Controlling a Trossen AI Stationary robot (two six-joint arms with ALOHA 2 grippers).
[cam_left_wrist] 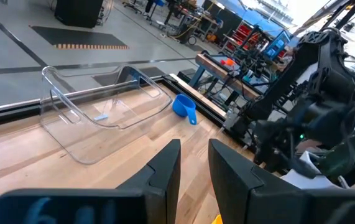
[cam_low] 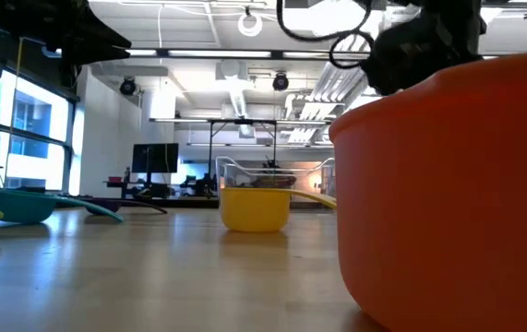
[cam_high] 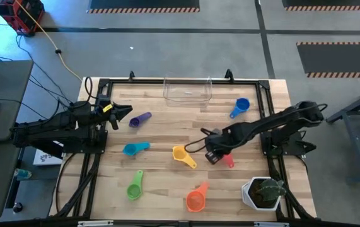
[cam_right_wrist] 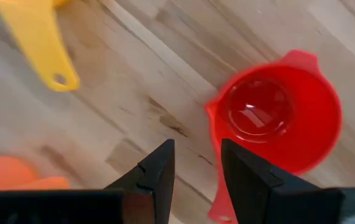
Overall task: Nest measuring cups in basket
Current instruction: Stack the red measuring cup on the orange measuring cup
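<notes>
Measuring cups lie scattered on the wooden table: purple (cam_high: 140,119), light blue (cam_high: 135,149), yellow (cam_high: 183,156), green (cam_high: 134,187), orange (cam_high: 196,198), blue (cam_high: 240,107) and red (cam_high: 229,161). The clear basket (cam_high: 188,89) stands at the far edge with nothing in it. My right gripper (cam_right_wrist: 197,162) points down, open, above the bare table just beside the red cup (cam_right_wrist: 276,115), which sits upright on its base. My left gripper (cam_left_wrist: 194,165) hovers open at the left, near the purple cup, holding nothing.
A white pot with a green plant (cam_high: 265,192) stands at the near right corner. In the low view the orange cup (cam_low: 457,184) fills the right side. A black frame (cam_high: 104,82) borders the table.
</notes>
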